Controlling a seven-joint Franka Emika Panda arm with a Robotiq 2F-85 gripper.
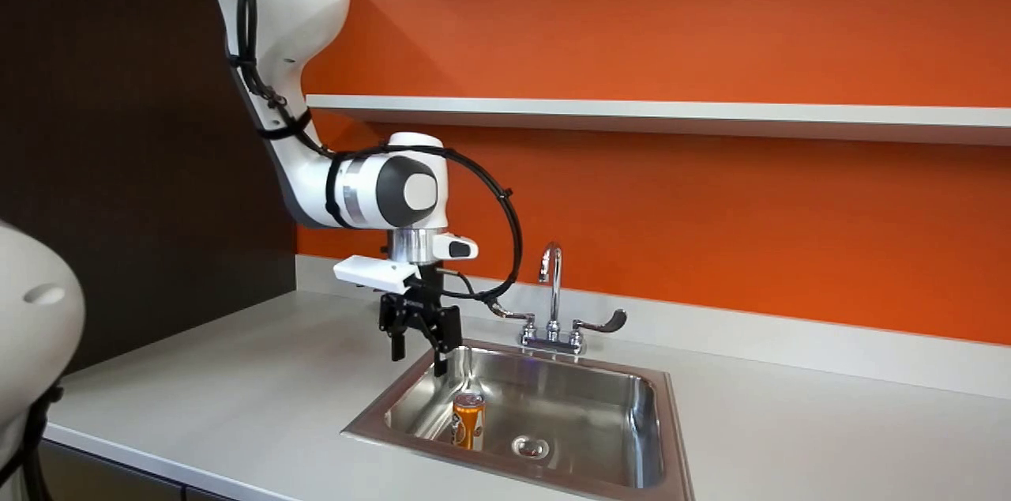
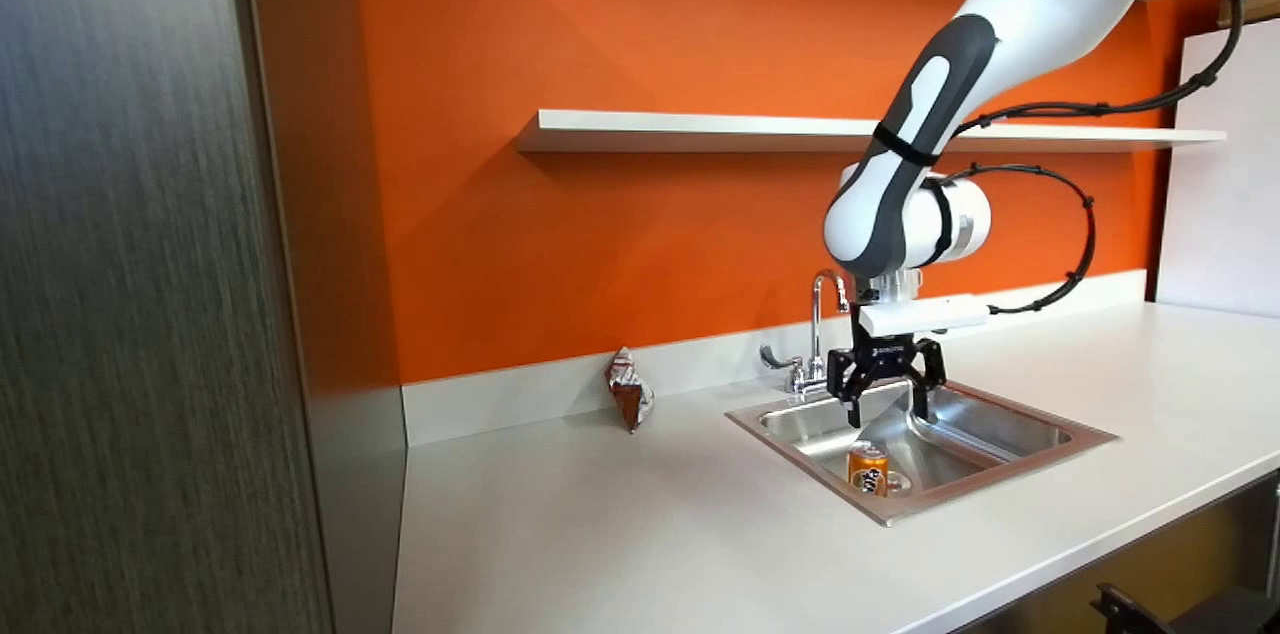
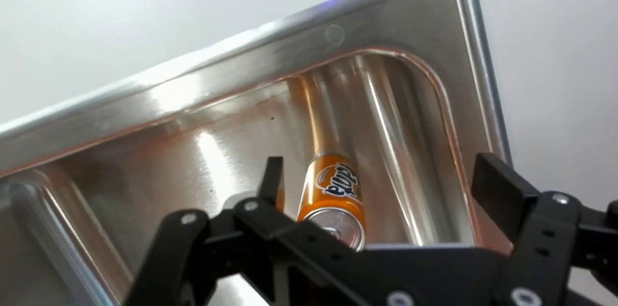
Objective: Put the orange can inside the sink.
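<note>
The orange can (image 1: pixel 468 420) stands upright on the floor of the stainless-steel sink (image 1: pixel 678 442), beside the round drain (image 1: pixel 530 447). The can (image 2: pixel 867 470) and the sink (image 2: pixel 1000 477) also show in the other exterior view. My gripper (image 1: pixel 419 365) is open and empty, above the sink's rear corner, higher than the can and apart from it. It also shows open in an exterior view (image 2: pixel 888 421). In the wrist view, the open gripper (image 3: pixel 381 183) has the can (image 3: pixel 333 185) below its fingers, nearer the left finger. Part of the can's silvery top is hidden by the gripper.
A chrome faucet (image 1: pixel 554 291) with two handles rises at the sink's back edge, close to the gripper. A crumpled snack bag (image 2: pixel 629 390) stands against the backsplash. A white shelf (image 1: pixel 655 112) runs along the orange wall. A dark panel (image 1: pixel 150 129) stands at the counter's end.
</note>
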